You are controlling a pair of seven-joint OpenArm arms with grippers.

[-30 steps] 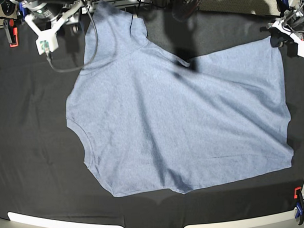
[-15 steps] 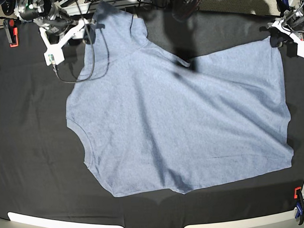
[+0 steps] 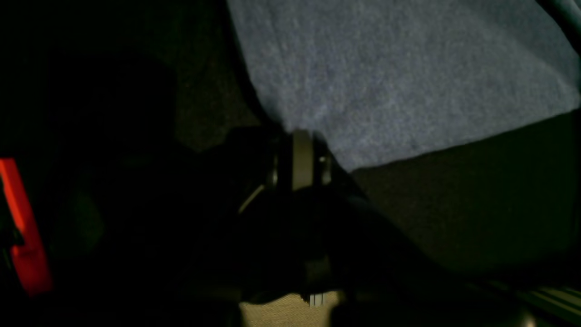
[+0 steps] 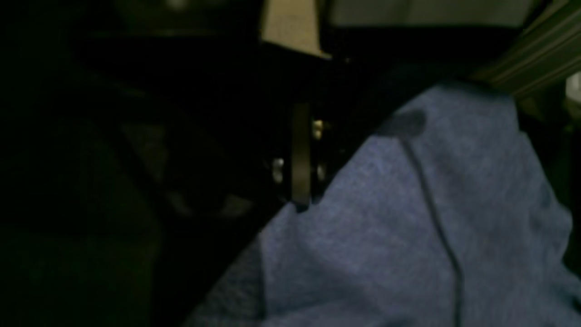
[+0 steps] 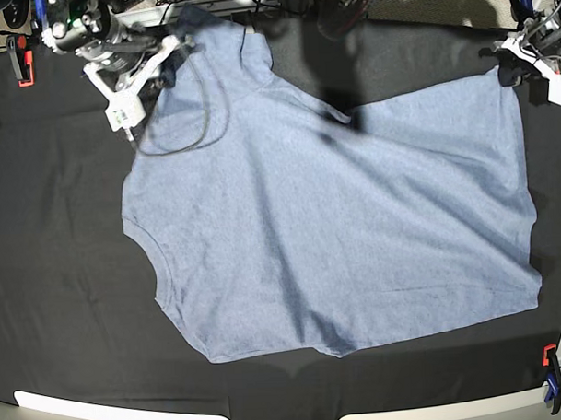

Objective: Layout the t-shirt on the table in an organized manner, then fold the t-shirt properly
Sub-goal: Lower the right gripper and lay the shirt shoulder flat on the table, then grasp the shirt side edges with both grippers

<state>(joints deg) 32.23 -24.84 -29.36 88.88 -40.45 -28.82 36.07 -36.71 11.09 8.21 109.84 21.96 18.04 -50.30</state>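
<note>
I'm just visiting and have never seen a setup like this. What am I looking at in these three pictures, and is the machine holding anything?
It is a robot with two arms, working on a t-shirt spread over a table covered in black cloth.

The wide picture looks down from above. The other two come from small cameras on the wrists, so they show each claw close up; both are dark and blurry.

The right gripper, top left in the wide picture, is closed at the shirt's edge near a far corner. Its close-up shows the jaws together right at the blue fabric, apparently pinching it.

The left gripper, top right in the wide picture, is closed on the shirt's other far corner.

Red and blue clamps sit at the table's edges.
</note>
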